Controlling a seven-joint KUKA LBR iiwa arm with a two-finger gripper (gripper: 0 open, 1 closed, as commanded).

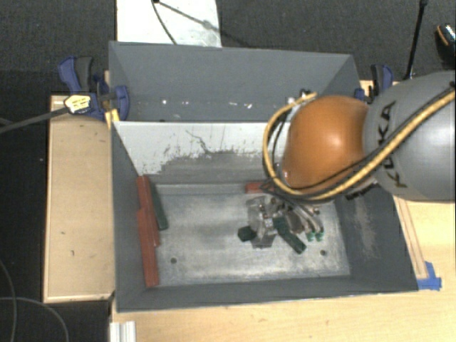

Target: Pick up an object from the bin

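Dark green block [293,239] (right of centre), beside arm's wrist [320,155]

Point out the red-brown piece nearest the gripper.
The short red-brown piece at the floor's back edge, close by the gripper; the long red-brown bars lie along the left wall.

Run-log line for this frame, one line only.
gripper low over bin floor | nearest: dark green block | left wall: red bar

Edge of small red thing [253,187] hidden under orange cover [324,141] (arm's own), dark heap [293,241] by gripper [269,225] indistinct
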